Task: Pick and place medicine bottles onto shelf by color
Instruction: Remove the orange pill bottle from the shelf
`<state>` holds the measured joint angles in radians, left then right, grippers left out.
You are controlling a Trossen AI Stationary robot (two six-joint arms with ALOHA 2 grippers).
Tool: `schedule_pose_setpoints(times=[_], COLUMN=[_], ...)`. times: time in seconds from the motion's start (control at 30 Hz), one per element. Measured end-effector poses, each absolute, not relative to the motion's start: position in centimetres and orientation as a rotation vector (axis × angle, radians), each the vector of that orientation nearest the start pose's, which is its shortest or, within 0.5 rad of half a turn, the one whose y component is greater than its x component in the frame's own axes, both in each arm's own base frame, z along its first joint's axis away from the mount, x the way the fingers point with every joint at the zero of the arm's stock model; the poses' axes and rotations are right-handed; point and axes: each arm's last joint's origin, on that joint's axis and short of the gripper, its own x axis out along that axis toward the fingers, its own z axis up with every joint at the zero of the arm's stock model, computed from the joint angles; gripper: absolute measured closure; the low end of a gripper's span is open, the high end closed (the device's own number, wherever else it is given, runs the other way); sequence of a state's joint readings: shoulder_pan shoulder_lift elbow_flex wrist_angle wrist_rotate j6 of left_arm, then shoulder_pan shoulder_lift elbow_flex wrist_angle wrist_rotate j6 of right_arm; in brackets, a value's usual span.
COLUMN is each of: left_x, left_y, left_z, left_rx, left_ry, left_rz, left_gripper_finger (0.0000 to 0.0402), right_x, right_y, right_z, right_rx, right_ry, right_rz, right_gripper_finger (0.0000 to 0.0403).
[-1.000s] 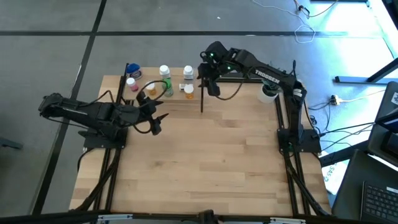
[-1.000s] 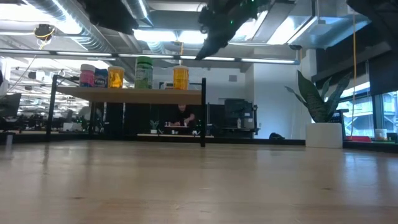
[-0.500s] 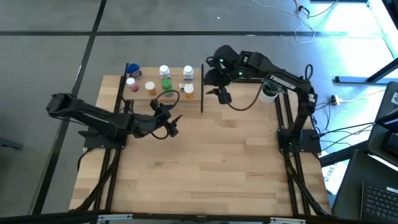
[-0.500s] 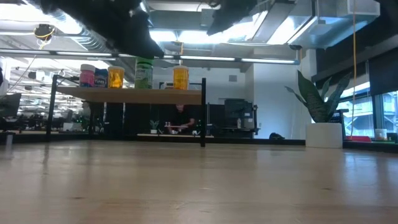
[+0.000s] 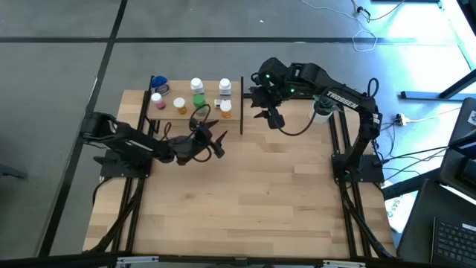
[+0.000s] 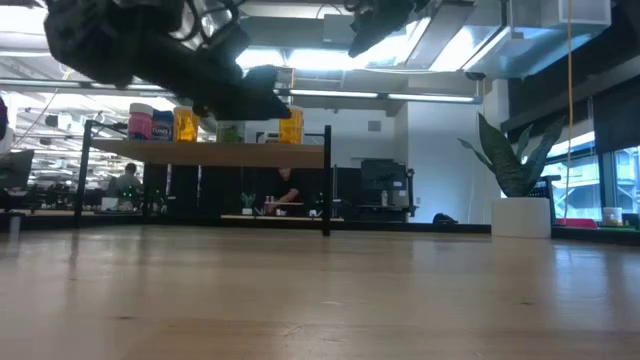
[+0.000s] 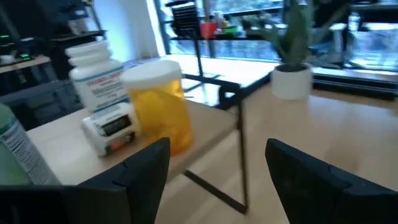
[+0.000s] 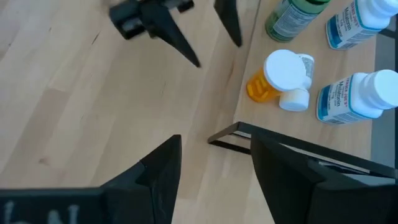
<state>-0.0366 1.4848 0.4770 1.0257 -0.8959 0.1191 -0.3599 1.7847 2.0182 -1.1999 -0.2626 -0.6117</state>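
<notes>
Orange bottle [image 7: 158, 102] on shelf [image 5: 233, 119]; left hand [image 5: 218, 138] & right hand [image 5: 270, 116] part open, empty.

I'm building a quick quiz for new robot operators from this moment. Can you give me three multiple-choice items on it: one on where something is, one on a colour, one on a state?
1. Where do the pill bottles stand?
A. on the shelf
B. on the bare table
C. on the floor

2. What colour is the bottle straight ahead of the left gripper?
A. blue
B. orange
C. black

3. How is the right gripper?
A. shut on a bottle
B. open and empty
C. resting flat on the table

Answers:
1 A: the high view shows them grouped on the raised wooden platform.
2 B: the left wrist view shows an orange body with a white cap.
3 B: its wrist view shows the fingers apart with only wood between them.
</notes>
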Motion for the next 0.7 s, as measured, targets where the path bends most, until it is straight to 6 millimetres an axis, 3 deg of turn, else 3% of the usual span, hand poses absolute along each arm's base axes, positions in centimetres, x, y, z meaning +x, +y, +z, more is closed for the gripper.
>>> schedule_pose_setpoints(times=[0.3,0.7], left_x=[27.2,27.0], left_y=[3.4,5.2], left_z=[18.3,18.4], left_rx=[0.1,0.071], left_ry=[-0.009,-0.04], left_rz=[0.897,0.903], left_gripper_finger=[0.0143,0.0143], right_x=[33.5,33.5], right_y=[-11.8,-11.8], right_z=[39.8,39.8], right_rx=[-0.272,-0.273], right_ry=[0.903,0.902], right_rz=[0.192,0.192], right_gripper_finger=[0.0208,0.0208])
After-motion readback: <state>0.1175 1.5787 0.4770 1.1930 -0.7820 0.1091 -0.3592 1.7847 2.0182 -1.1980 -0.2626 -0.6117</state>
